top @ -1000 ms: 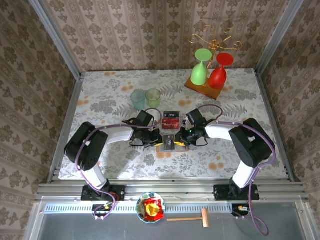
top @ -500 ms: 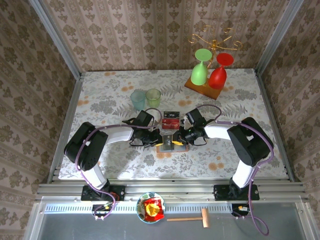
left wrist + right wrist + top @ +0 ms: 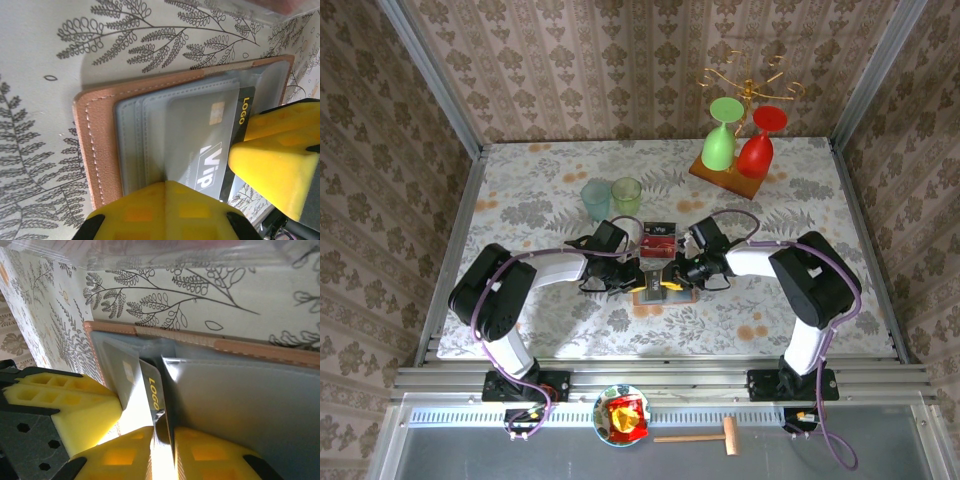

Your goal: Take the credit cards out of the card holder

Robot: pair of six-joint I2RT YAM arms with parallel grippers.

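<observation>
While the card holder [image 3: 100, 145] lay open on the bench [image 3: 530, 175], both claws met over it.
The holder sat midway between the bench's left and right edges, nearer the near edge, tan side down. The left claw [image 3: 165, 197], fully closed and gripping nothing, rested on its left side. The right claw [image 3: 161, 432] was slightly open around a dark credit card [image 3: 152, 395] marked LOGO, partly inside its pocket. A red card [image 3: 660, 240] lay just beyond, toward the far edge.

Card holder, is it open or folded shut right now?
Open. The card holder lies spread on the table, grey pockets facing up inside the tan rim, a black card partly tucked in one.
</observation>
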